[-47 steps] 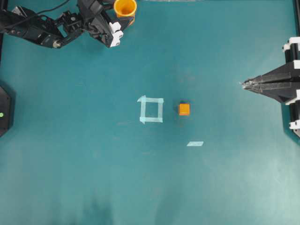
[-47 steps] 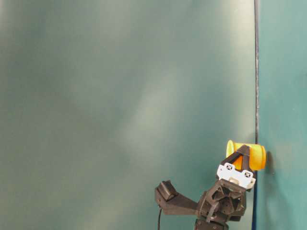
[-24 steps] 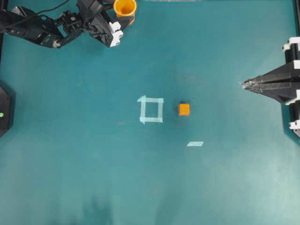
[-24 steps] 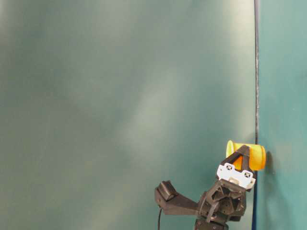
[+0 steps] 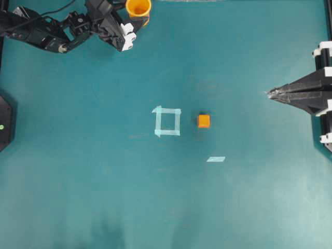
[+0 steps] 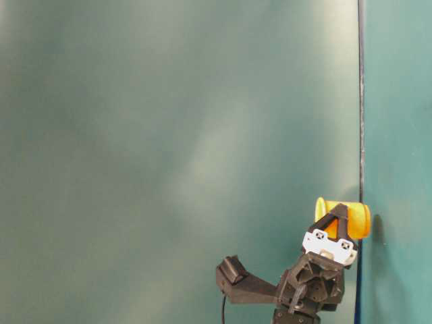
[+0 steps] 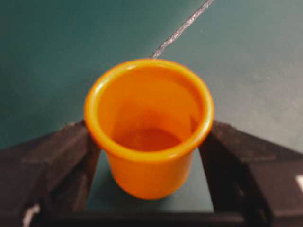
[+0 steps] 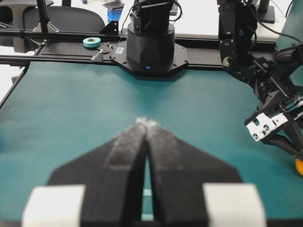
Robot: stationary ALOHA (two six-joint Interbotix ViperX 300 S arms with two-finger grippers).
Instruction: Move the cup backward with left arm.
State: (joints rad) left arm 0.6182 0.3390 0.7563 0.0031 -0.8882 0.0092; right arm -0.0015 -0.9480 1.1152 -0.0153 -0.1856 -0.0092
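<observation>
Overhead view, top left of frame: left gripper [image 5: 136,21] clamps the cup [image 5: 138,8] at the table's [image 5: 104,197] far edge, apparently moved back; right gripper [image 5: 270,93] rests closed.

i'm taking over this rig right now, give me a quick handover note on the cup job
Left gripper: fingers on either side of the cup, apparently closed on it.
Right gripper: shut, empty, parked at the right edge.
Cup is held upright just above the far edge of the table, well behind the tape square and orange cube.
Done: cup looks moved back.
Left: set the cup down, open the left gripper, withdraw.
</observation>
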